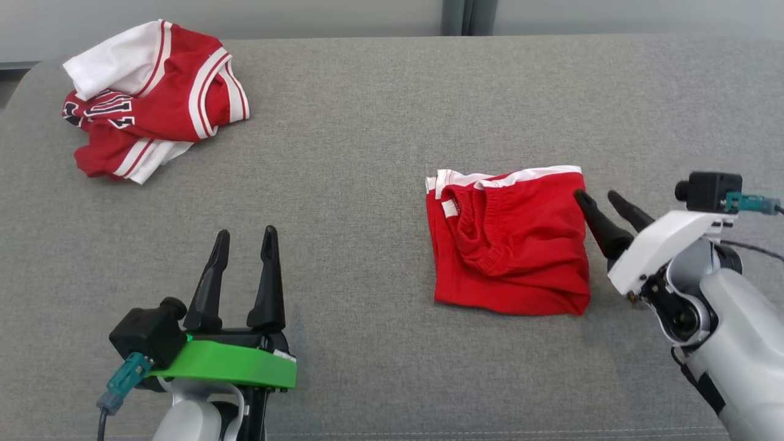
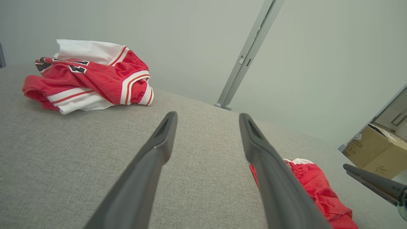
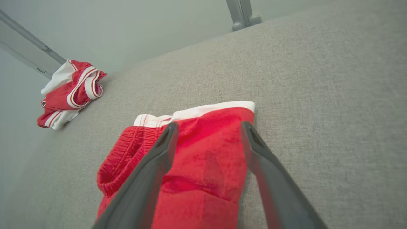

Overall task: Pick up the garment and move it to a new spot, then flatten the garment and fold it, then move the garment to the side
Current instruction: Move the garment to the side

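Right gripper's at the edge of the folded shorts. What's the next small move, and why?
Probably bring the right gripper down to grip the red shorts. They lie folded on the grey cushion, and its jaws stand open, holding nothing, right at their right edge, so that edge is within easy reach.

we find little that reads clearly. on the crumpled red and white jersey [image 1: 153, 92], black block characters with white outlines run across a fold. the creases cut them off, so we make out upright strokes like ones and one curved shape, but no whole word or number. the red shorts [image 1: 508, 245] carry a small white tag at the waistband, its print too small for us. the cardboard box [image 2: 372, 152] bears a pale label, unreadable.
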Robot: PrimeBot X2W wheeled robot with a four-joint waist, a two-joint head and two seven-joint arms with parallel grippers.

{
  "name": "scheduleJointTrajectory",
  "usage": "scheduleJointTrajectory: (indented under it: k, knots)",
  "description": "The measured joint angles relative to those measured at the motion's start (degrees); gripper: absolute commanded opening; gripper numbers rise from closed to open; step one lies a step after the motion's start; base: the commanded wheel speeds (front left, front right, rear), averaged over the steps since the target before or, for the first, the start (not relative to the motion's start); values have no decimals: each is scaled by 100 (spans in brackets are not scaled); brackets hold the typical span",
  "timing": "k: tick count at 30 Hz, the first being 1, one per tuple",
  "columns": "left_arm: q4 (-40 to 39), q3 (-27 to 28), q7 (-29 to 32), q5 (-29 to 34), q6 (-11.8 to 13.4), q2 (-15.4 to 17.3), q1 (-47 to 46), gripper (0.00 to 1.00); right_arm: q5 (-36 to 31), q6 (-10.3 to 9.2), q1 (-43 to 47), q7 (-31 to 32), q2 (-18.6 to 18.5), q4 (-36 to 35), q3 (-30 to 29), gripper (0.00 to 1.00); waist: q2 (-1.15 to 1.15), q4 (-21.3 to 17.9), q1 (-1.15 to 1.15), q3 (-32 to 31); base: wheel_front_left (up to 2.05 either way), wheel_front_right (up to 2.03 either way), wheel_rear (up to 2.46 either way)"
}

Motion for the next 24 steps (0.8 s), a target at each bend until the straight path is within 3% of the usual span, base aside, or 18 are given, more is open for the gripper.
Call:
scheduleJointTrajectory:
  k: [11, 24]
  knots:
    - [29, -175, 0, 87, 1, 0, -7, 100, 349, 63, 342, -51, 146, 430, -74, 100, 0, -40, 0, 255, 0, 0, 0]
    - [179, -275, 0, 87, 1, 0, -16, 100, 623, 178, 274, 36, 192, 978, -122, 100, 0, 324, 0, 267, 0, 0, 0]
